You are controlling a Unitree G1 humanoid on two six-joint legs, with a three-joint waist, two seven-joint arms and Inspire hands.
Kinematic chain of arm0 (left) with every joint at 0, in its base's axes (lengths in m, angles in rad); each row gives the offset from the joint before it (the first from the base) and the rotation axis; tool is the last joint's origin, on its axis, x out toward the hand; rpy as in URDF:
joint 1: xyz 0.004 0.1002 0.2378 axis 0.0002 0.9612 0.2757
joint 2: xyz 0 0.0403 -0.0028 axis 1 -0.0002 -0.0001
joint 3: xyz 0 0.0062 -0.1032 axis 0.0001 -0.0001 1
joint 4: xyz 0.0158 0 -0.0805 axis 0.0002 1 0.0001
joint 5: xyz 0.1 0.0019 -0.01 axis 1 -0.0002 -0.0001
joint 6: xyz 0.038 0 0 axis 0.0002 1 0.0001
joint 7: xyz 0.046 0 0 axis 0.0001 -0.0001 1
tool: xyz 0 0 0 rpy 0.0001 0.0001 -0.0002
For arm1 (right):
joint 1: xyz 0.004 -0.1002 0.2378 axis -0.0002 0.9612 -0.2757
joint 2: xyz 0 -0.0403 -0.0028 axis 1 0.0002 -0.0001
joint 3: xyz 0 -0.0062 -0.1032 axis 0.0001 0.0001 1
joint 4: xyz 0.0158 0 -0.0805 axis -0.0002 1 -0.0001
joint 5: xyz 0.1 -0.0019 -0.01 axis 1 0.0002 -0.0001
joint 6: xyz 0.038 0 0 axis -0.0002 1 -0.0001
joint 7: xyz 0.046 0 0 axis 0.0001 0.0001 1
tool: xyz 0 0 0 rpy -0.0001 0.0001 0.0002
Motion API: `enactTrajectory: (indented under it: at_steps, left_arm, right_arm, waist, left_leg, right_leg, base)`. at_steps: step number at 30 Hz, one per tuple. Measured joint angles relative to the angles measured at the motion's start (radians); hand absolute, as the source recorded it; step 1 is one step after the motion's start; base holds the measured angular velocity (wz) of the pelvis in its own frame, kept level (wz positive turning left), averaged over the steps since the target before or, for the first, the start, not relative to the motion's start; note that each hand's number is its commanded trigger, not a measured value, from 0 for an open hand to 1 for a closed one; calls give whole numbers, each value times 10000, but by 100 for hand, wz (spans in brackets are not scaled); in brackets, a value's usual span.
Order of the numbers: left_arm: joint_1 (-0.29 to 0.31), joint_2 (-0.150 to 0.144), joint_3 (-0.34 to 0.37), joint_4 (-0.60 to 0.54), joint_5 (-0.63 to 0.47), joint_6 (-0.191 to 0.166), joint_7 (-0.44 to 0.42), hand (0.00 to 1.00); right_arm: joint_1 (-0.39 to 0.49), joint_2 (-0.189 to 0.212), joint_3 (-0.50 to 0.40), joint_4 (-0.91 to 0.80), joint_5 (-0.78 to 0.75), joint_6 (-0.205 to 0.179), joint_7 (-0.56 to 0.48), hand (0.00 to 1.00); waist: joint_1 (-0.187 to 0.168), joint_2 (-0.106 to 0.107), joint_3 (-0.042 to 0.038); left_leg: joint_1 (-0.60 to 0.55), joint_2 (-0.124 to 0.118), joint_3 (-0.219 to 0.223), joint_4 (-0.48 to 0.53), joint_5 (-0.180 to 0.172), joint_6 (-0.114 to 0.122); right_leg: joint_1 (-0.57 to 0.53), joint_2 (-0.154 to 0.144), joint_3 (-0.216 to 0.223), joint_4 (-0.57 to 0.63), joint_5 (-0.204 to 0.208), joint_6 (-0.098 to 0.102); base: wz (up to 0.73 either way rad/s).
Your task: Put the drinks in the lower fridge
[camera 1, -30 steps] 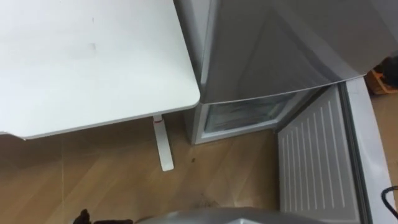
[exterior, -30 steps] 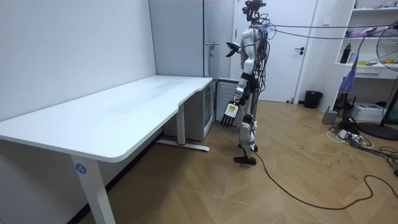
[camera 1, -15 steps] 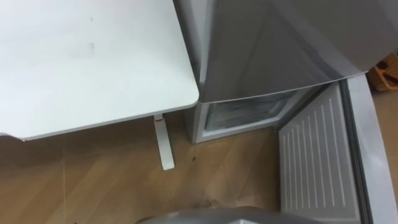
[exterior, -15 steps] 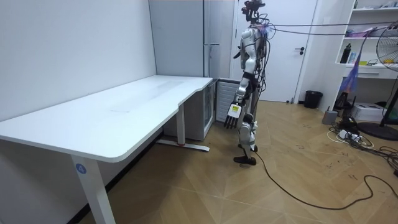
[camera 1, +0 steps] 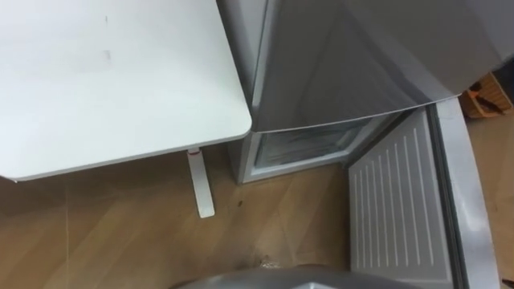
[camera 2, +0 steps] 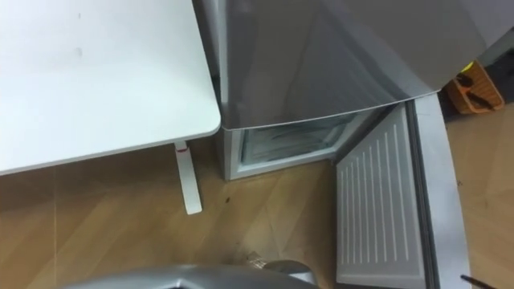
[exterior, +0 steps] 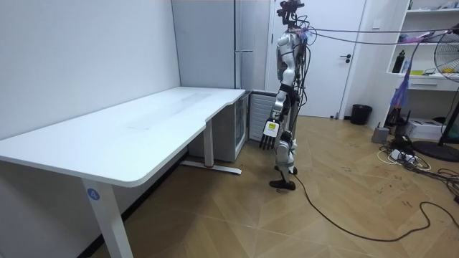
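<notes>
The lower compartment [camera 1: 301, 148] of the tall grey metal fridge [camera 1: 353, 56] is being shown standing open. Its white ribbed door [camera 1: 397, 209] is being held wide on the fridge's right, towards the robot, and a pale interior is being exposed. Whether anything is standing inside cannot be told. Where the drinks are being kept cannot be told either. None is being carried in the left hand [exterior: 269, 130], which is being let hang low in front of the fridge with fingers straight and slack and nothing held.

Just left of the fridge, the rounded corner of the flat white table top [camera 1: 112, 80] is being seen. It is being borne on a slim white leg [camera 1: 198, 185] over the pale wooden plank floor [camera 1: 120, 241].

The step in hand is being judged as follows: the compartment is being presented ready, with loading not yet begun. The next move is being judged to call for a drink to be fetched. The robot would then have to be bent low before the fridge so that the opening is reached past the door.
</notes>
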Motion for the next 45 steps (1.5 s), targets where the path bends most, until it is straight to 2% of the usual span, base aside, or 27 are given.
enactTrajectory:
  at_steps: [2, 4, 7, 14, 17, 23, 26, 28, 29, 32, 36, 39, 41, 42, 43, 45]
  left_arm:
    - [25, -3, 157, 7, 8, 86, -37, 0]
    - [30, -1, 270, 114, 11, 226, -154, 0]
    - [37, 30, 282, 152, 11, 294, -240, 0]
    - [26, 68, 333, 166, 18, 277, -394, 0]
    - [26, 109, 254, 171, 38, 282, -445, 0]
    - [-38, 236, 36, 166, 122, 265, -584, 0]
    - [-254, 276, -2, 113, 127, 256, -635, 0]
    - [-442, 363, -202, 131, 120, 224, -743, 0]
    - [-469, 387, -261, 137, 121, 204, -772, 0]
    - [-648, 410, -597, 140, 118, 122, -869, 0]
    - [-765, 412, -1286, 133, 118, -27, -996, 0]
    - [-889, 402, -1719, 142, 116, -26, -1032, 0]
    - [-934, 394, -1793, 137, 117, -26, -1089, 0]
    - [-959, 393, -1828, 140, 120, -31, -1103, 0]
    - [-959, 405, -1841, 160, 123, -33, -1095, 0]
    - [-956, 403, -1950, 227, 123, -13, -1054, 0]
  right_arm:
    - [-21, -24, -262, 1021, 610, 15, 87, 0]
    - [207, -7, -426, 2106, 1043, 294, 171, 0]
    - [445, 2, -467, 2766, 1111, 534, 366, 0]
    - [483, 1, -435, 2893, 1229, 560, 645, 0]
    - [490, 6, -313, 3056, 1644, 555, 713, 0]
    - [260, 102, -58, 3050, 2850, 415, 444, 0]
    - [265, 234, 18, 3010, 3531, 264, 433, 0]
    - [250, 263, 552, 2918, 3586, -24, 511, 0]
    - [250, 290, 645, 2856, 3598, -53, 547, 0]
    - [287, 544, 965, 2680, 3635, -270, 942, 0]
    - [590, 1101, 1946, 1826, 3604, -532, 1304, 0]
    - [669, 1387, 2536, 1334, 3631, -516, 1597, 0]
    - [670, 1518, 2832, 804, 3688, -452, 1755, 0]
    - [712, 1545, 3232, 290, 3753, -453, 1817, 0]
    - [811, 1652, 3688, -423, 3705, -478, 1818, 0]
    - [945, 1850, 4334, -1400, 3703, -651, 2011, 0]
  waist:
    - [-38, 22, -8]
    - [-79, 20, -7]
    - [-82, 78, 1]
    - [11, 93, 56]
    - [186, 151, 75]
    - [250, 547, 72]
    - [432, 774, 75]
    - [499, 953, 92]
    - [498, 973, 89]
    - [495, 955, 88]
    - [493, 908, 115]
    - [491, 902, 109]
    - [532, 970, 67]
    - [659, 1000, 41]
    - [740, 1113, 69]
    - [816, 1127, 48]
  left_leg:
    - [-3, -1, -59, 24, 2, -4]
    - [27, -20, -193, 43, 1, -4]
    - [63, -47, -224, 36, 1, -3]
    - [206, -34, -21, 21, 1, -1]
    - [228, -24, 8, 48, -1, 2]
    - [23, -54, -29, 63, -7, 12]
    - [-21, -56, -16, 32, -7, 12]
    - [-27, -59, -13, 16, -3, 12]
    - [-41, -53, -12, 23, -3, 12]
    - [-66, -43, 2, 70, -2, 11]
    - [-55, -53, 70, 68, -4, 13]
    - [-63, -55, 77, 63, -5, 16]
    - [-57, -55, 84, 57, -4, 16]
    - [-36, -47, 119, 48, -4, 17]
    - [-64, -37, 123, 74, -4, 17]
    - [-139, -28, 88, 68, -2, 15]
  right_leg:
    - [47, 10, -33, -28, 0, 0]
    - [148, -1, -116, -48, 0, 0]
    - [161, -19, -77, -44, -1, -2]
    - [159, 23, 229, -136, -1, -18]
    - [127, 54, 429, -140, 31, -20]
    - [43, 55, 426, -134, 56, -15]
    - [-49, 52, 410, -141, 56, -15]
    - [-26, 44, 389, -134, 55, -15]
    - [-23, 48, 392, -134, 55, -15]
    - [-26, 55, 407, -134, 56, -15]
    - [-56, 37, 444, -118, 57, -13]
    - [-67, 32, 447, -121, 60, -10]
    - [-78, 35, 469, -121, 62, -6]
    - [-83, 33, 470, -118, 70, -9]
    - [-88, 32, 435, -128, 80, -18]
    - [-220, 46, 421, -127, 87, -30]
  base:
    - [10]
    - [13]
    - [-4]
    - [-10]
    - [-10]
    - [3]
    - [0]
    - [0]
    - [0]
    - [-1]
    - [-6]
    - [-2]
    - [-3]
    - [-10]
    - [-6]
    - [2]
